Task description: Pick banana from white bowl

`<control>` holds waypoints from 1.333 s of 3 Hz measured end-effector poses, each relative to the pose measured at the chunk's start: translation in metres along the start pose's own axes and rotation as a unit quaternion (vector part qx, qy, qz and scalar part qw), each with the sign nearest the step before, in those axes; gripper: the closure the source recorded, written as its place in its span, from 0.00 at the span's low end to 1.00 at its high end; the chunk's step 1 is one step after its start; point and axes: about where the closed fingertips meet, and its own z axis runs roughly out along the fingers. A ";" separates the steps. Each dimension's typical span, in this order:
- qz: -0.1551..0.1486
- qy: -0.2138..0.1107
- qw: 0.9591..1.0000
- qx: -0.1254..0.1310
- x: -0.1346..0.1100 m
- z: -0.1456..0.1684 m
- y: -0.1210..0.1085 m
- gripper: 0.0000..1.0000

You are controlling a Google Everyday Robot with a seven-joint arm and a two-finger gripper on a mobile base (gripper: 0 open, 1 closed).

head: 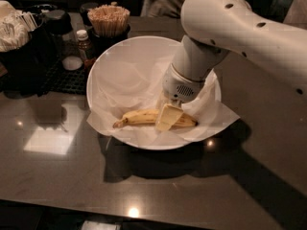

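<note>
The banana (139, 117), yellow with brown speckles, lies in the front part of the white bowl (103, 61), on the crinkled paper lining (124, 80). Its stem points left. My gripper (169, 121) reaches down from the white arm (230, 28) into the bowl and sits right at the banana's right half, covering part of it. The banana's right end shows just past the gripper.
A cup of wooden sticks (109, 20) and a small bottle (84, 43) stand behind the bowl at the left. A black caddy with napkins (19, 37) stands at the far left. The bowl rests on a dark glossy table (57, 176).
</note>
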 end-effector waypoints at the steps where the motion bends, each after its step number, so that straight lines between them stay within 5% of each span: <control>1: 0.002 0.002 1.000 -0.005 -0.001 0.000 -0.001 0.70; 2: 0.009 -0.001 1.000 -0.010 0.001 0.000 -0.002 0.93; 3: 0.009 -0.001 1.000 -0.010 0.000 -0.002 -0.002 1.00; 4: 0.020 -0.056 0.998 0.023 0.008 -0.022 -0.007 1.00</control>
